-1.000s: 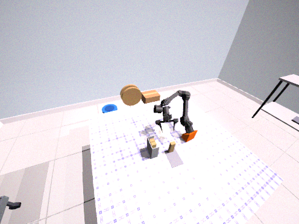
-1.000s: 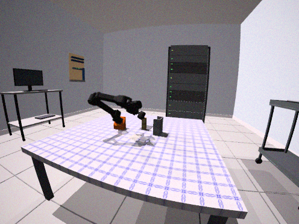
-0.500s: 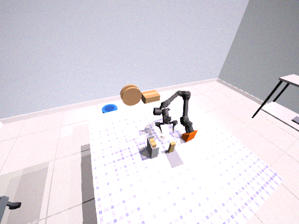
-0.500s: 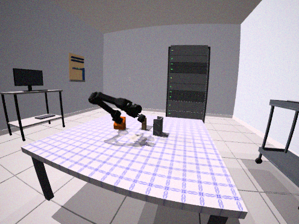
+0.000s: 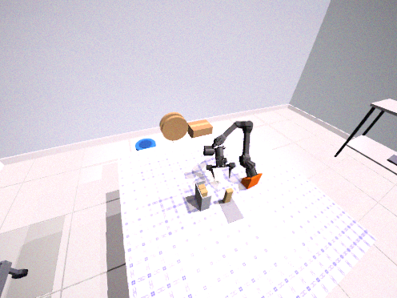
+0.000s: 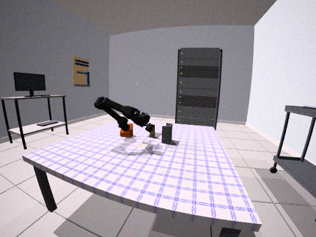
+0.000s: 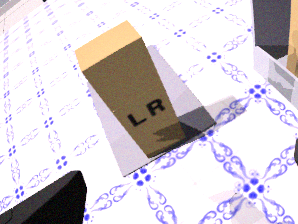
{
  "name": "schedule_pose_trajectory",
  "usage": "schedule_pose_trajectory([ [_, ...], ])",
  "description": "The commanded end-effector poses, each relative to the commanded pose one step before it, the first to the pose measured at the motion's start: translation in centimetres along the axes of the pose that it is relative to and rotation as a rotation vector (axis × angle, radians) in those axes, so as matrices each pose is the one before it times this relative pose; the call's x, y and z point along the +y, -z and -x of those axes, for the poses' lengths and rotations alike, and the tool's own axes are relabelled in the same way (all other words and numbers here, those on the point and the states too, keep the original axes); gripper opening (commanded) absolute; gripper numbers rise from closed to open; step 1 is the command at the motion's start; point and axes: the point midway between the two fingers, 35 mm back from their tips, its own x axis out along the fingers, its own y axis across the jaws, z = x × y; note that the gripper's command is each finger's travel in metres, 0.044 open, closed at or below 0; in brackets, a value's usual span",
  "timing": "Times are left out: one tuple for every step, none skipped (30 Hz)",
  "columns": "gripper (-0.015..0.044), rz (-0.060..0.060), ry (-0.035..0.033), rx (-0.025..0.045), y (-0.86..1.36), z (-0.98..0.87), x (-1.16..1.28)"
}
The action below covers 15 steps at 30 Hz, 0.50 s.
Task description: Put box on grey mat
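Hand (image 5: 222,177) (image 6: 149,128) (image 7: 194,167) wide open, nothing in its grip, up above the worktop (image 5: 180,248) (image 6: 143,178) (image 7: 27,145)! Nearby, a tan box (image 5: 227,195) (image 6: 152,131) (image 7: 132,95) stands upright at one end of the grey mat (image 5: 232,212) (image 6: 157,135) (image 7: 117,150), "LR" on the side facing the wrist cam. Beside the mat, w/ a gap: the grey bin (image 5: 204,203) (image 6: 166,135), two boxes (image 5: 202,190) inside, codes unreadable. No ID on the ER box, then; can't tell which of the bin pair it is.
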Motion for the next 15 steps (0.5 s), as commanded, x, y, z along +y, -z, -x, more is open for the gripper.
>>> schedule_pose_trajectory([
  [0.0440, 0.0005, -0.01005, 0.00026, 0.309, -0.832, 0.108],
  [0.0440, 0.0000, 0.00000, 0.00001, 0.044, -0.159, -0.007],
  [0.0440, 0.0000, 0.00000, 0.00001, 0.044, -0.158, -0.006],
  [0.0440, 0.0000, 0.00000, 0.00001, 0.045, -0.158, -0.005],
  [0.0440, 0.0000, 0.00000, 0.00001, 0.047, -0.162, -0.003],
  [0.0440, 0.0000, 0.00000, 0.00001, 0.047, -0.162, -0.002],
  [0.0440, 0.0000, 0.00000, 0.00002, 0.048, -0.161, 0.000],
  [0.0440, 0.0000, 0.00000, 0.00002, 0.048, -0.161, 0.001],
  [0.0440, 0.0000, 0.00000, 0.00002, 0.048, -0.160, 0.002],
  [0.0440, 0.0000, 0.00000, 0.00002, 0.049, -0.160, 0.004],
  [0.0440, 0.0000, 0.00000, 0.00002, 0.049, -0.159, 0.005],
  [0.0440, 0.0000, -0.00001, 0.00002, 0.050, -0.159, 0.006],
  [0.0440, 0.0000, -0.00001, 0.00002, 0.050, -0.158, 0.008],
  [0.0440, 0.0000, -0.00001, 0.00002, 0.050, -0.157, 0.009],
  [0.0440, 0.0000, -0.00001, 0.00002, 0.051, -0.157, 0.011],
])
